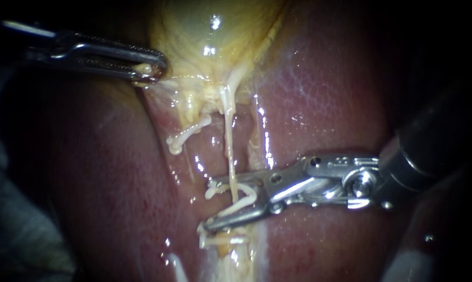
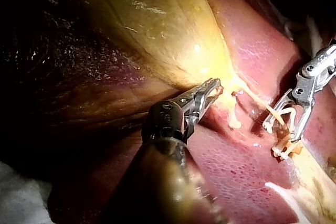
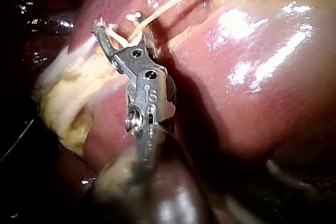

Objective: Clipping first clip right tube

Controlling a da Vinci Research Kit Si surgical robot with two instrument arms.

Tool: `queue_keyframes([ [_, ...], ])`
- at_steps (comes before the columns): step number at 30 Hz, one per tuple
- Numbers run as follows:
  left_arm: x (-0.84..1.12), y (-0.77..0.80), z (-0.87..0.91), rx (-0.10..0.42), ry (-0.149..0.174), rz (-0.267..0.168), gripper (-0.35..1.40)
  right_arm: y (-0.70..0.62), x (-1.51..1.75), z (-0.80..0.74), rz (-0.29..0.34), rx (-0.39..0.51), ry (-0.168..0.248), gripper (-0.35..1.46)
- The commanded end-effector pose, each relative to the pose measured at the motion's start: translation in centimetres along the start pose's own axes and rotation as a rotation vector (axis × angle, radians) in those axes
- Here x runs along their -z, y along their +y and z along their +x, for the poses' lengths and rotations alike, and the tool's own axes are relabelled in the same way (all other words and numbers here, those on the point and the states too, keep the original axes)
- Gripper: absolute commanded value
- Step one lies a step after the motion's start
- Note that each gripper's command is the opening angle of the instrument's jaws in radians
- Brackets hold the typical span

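The pale right tube (image 1: 229, 146) runs down from the yellow gallbladder (image 1: 209, 31) over the liver (image 1: 324, 94). My right instrument (image 1: 209, 204) comes in from the right, its jaws open with a gap, one on each side of this tube. A white clip (image 1: 246, 201) sits between them around the tube. In the right wrist view the same tube (image 3: 168, 3) crosses between the jaws of my right instrument (image 3: 118, 22). My left instrument (image 1: 151, 69) is shut on the gallbladder's lower edge, also in the left wrist view (image 2: 212, 88).
A shorter left tube (image 1: 186, 134) ends in a free stub beside the right one. Pale fatty strands (image 1: 220, 240) lie just below the right instrument's jaws. Liver surface surrounds the site on both sides.
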Motion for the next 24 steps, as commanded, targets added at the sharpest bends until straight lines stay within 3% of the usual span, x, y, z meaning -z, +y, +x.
queue_keyframes([
  [1,0.0,0.0,0.0,0.0,0.0,0.0,-0.35,-0.02,0.01,0.01,0.002,-0.01,0.009,0.46],
  [13,0.01,0.01,0.0,0.0,0.0,0.0,-0.35,-0.04,0.04,0.04,0.008,-0.041,0.016,0.34],
  [24,0.0,0.01,0.0,0.001,0.0,0.001,-0.35,-0.05,0.09,0.01,0.011,-0.098,0.013,-0.02],
])
